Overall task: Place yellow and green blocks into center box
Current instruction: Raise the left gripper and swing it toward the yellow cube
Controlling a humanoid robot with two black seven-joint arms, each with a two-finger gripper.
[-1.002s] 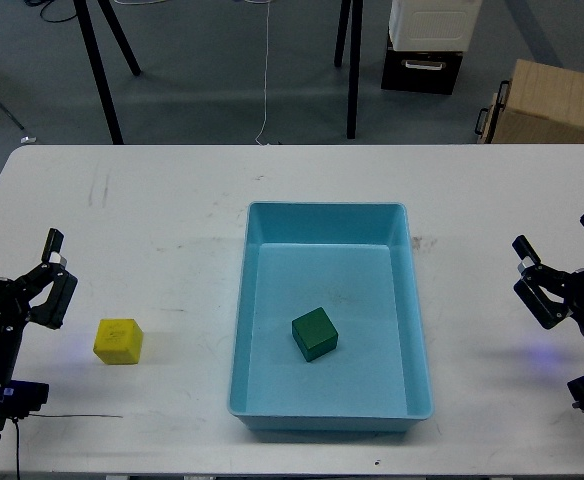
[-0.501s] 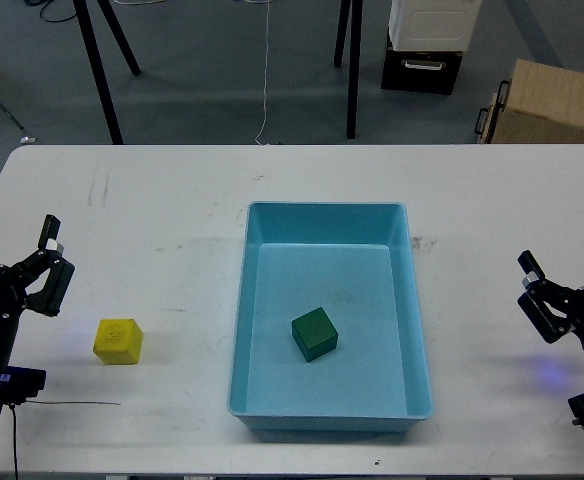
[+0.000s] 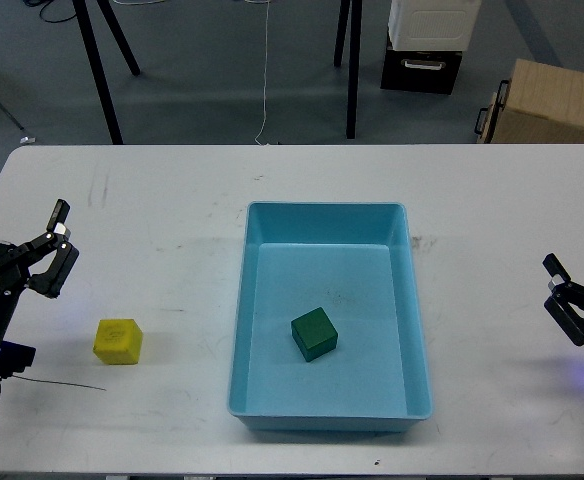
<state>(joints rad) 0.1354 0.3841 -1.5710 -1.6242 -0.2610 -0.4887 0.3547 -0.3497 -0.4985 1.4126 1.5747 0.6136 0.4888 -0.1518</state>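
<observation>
A green block (image 3: 314,333) lies inside the light blue box (image 3: 412,300) at the table's centre. A yellow block (image 3: 118,341) sits on the white table to the left of the box. My left gripper (image 3: 54,250) is open and empty, up and to the left of the yellow block, apart from it. My right gripper (image 3: 572,300) is at the right edge of the view, far from both blocks; only one of its fingers shows, the rest is cut off by the view's edge.
The white table (image 3: 172,200) ends at a far edge, with tripod legs (image 3: 97,60), a black-and-white case (image 3: 427,45) and a wooden cabinet (image 3: 552,100) on the floor beyond it. A thin cable (image 3: 52,380) lies by my left arm.
My left gripper has risen up the view, away from the yellow block. My right gripper has drawn back to the right and down, partly out of view. The blocks have not moved.
</observation>
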